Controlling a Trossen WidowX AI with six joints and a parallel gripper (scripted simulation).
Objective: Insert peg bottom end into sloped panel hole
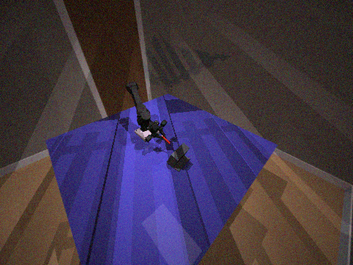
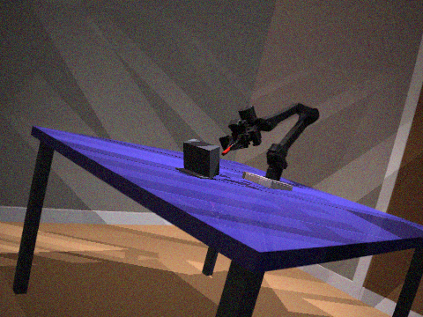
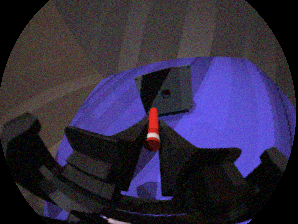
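A blue table (image 2: 282, 229) carries the sloped panel (image 2: 201, 158) and a grey plate (image 2: 267, 180).

Grey walls, tan floor, blue table (image 2: 282, 229) — black legs

Peg (image 3: 153, 129): slim, red, round-ended, was clamped in gripper (image 3: 152, 148), tilted, off table, tip aimed at panel (image 3: 169, 91). Panel: dark sloped block on blue table, peg tip near, not touching.
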